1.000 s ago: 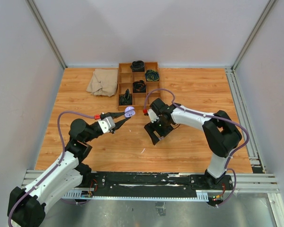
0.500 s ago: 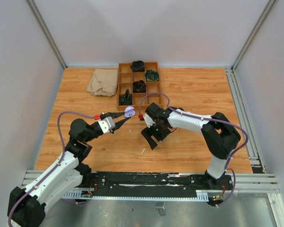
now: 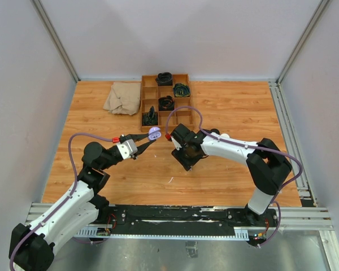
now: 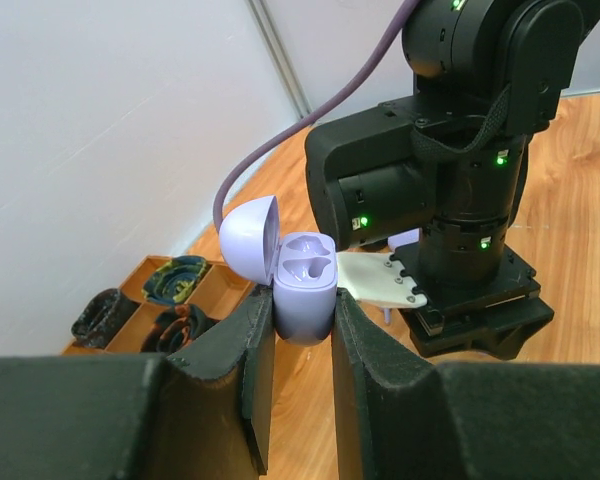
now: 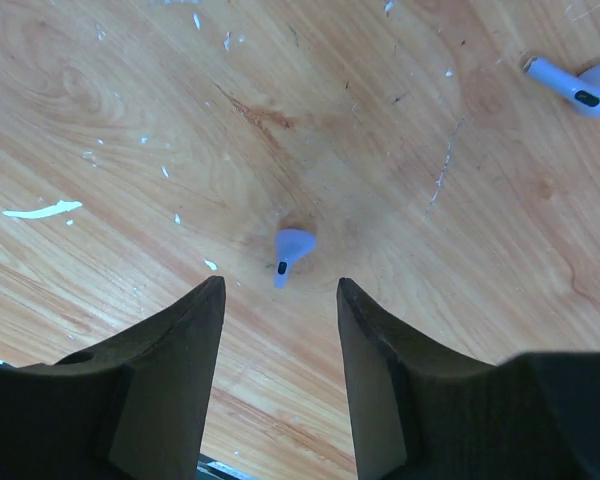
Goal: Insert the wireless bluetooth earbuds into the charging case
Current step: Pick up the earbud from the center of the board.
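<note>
**Operator:** What is each arm holding?

**Spotter:** Your left gripper (image 4: 302,318) is clamped on the base of the rounded lilac plastic charging case (image 4: 305,272). The lid is hinged open and both sockets face up, bare. It hangs above the wooden desk (image 3: 101,169), a little left of the middle. Your right gripper (image 5: 280,288) grips nothing. Its fingers stand partly open and point down at the boards.

**Operator:** And the bud?

**Spotter:** One small lilac stemmed plastic earbud (image 5: 292,245) lies on the desk right below your right gripper, in the gap between its two fingers. That puts it about midway between the left and right edges, somewhat closer to the near edge than the far one. Its stem runs roughly crosswise to the line your fingers close on, slightly tilted. I judge they'd meet its flanks, not its ends. I can't tell whether the tips are down at board level.

**Operator:** Which arm takes it?

**Spotter:** The right. It's directly over the bud, and your left is occupied with the case. Once you've gripped it, the case lies to the left and a touch farther from you.

**Operator:** Anything else out there?

**Spotter:** A second lilac earbud (image 5: 580,88) lies apart from the first, outside the fingers' span. By the far edge sit a brown wooden compartment tray (image 3: 142,104) and a crumpled beige cloth (image 3: 122,97), both well apart from your grippers.
</note>
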Controlling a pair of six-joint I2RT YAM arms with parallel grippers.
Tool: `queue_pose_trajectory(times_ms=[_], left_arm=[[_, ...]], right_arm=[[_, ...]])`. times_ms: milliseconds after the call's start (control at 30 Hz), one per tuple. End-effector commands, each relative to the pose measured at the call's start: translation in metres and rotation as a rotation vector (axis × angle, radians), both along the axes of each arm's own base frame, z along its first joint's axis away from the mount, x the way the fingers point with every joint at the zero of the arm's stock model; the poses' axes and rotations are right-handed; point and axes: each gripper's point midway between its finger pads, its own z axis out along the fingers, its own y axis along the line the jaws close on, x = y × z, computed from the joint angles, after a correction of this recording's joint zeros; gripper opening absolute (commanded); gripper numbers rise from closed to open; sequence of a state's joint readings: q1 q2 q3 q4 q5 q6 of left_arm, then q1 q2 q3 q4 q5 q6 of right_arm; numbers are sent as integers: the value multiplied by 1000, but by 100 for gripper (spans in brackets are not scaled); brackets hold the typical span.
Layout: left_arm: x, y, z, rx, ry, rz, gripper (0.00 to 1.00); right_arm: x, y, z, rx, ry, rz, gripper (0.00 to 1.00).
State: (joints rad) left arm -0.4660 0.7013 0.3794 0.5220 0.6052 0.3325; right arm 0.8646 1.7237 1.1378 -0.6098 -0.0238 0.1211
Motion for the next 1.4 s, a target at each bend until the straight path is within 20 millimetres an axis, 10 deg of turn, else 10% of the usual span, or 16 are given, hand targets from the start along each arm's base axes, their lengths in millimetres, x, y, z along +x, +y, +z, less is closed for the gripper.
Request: queue_pose_trajectory(times_ms=[0, 1367], left_arm=[[1, 4, 10, -18, -48, 19, 0], [-1, 2, 8, -12, -39, 0, 0]], right_arm=[[5, 4, 8, 23, -56, -48, 51], [7, 2, -26, -55, -43, -90, 21]])
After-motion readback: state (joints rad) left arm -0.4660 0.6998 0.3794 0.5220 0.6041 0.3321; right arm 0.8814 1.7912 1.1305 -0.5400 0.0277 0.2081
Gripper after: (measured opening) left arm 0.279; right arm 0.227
